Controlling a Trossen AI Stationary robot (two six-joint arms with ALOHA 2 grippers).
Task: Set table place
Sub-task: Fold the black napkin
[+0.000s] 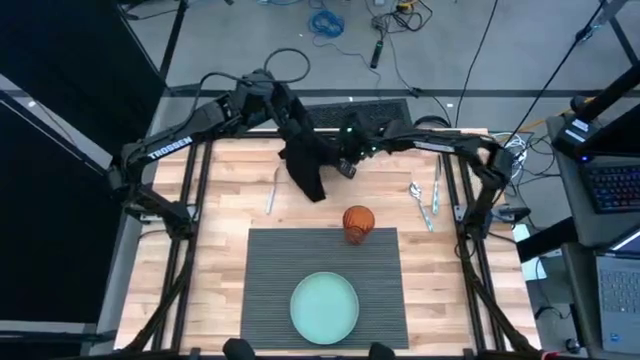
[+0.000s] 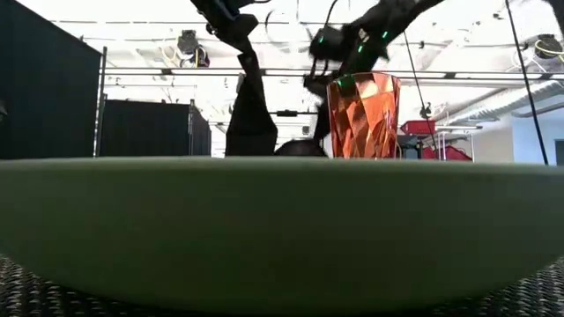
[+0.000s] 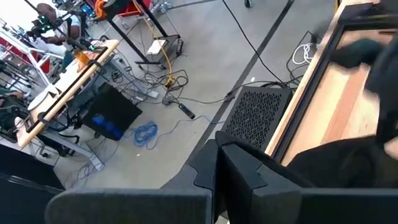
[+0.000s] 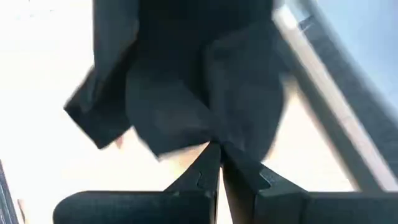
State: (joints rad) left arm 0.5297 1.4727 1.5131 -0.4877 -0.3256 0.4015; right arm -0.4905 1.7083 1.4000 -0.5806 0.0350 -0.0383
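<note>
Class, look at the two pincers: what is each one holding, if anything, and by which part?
Both hold the black napkin, lifted above the table's far side. The left pincer grips its upper end; the right pincer pinches a fold at its side edge.

White capital letters reading "TROSSEN" run along the dark link of the left arm (image 1: 172,147), seen from the high view near the table's far left corner; no other lettering, number or sign can be read in any view
</note>
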